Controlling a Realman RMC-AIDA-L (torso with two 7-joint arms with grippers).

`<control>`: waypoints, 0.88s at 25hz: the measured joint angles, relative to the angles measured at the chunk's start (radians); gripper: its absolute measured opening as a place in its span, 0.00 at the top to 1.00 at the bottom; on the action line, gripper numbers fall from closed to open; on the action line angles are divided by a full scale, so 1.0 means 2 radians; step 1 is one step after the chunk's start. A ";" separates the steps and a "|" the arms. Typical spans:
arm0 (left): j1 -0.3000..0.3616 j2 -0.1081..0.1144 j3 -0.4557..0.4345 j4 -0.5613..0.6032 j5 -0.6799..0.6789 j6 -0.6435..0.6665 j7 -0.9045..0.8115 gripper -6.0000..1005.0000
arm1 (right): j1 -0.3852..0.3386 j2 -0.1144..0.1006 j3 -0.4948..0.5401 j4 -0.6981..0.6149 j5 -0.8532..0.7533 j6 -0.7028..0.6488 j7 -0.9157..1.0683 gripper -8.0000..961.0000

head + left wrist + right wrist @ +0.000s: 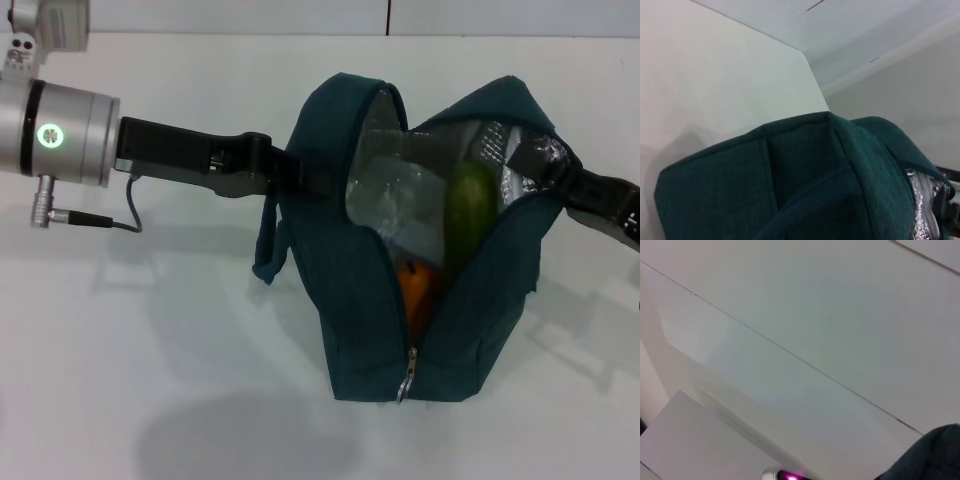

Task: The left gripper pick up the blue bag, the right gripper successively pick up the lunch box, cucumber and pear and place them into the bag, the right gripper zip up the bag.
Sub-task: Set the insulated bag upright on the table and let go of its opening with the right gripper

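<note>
Beside the dark teal-blue fabric bag [440, 300], standing open on the white table [150, 350], we saw the left gripper [300, 172] clamping its rim; the right gripper [600, 200] was pinching the opposite rim. The green cucumber [472, 205] protruding above the orange pear [418, 290] could have jammed the zipper pull [408, 378].

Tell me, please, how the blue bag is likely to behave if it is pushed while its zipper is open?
The blue bag looks soft: its fabric walls sag and fold, so it would probably deform. With the cucumber and pear inside, it likely sits bottom-heavy. The left end effector at its rim may steady it.
</note>
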 joint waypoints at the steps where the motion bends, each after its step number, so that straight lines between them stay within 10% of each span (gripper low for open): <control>1: 0.000 0.000 0.000 0.000 0.000 0.000 0.001 0.96 | -0.001 0.000 0.000 0.000 0.000 0.000 -0.002 0.91; 22: 0.003 -0.002 0.001 0.000 0.003 -0.002 0.011 0.96 | -0.050 -0.027 0.043 0.000 0.005 -0.056 -0.052 0.20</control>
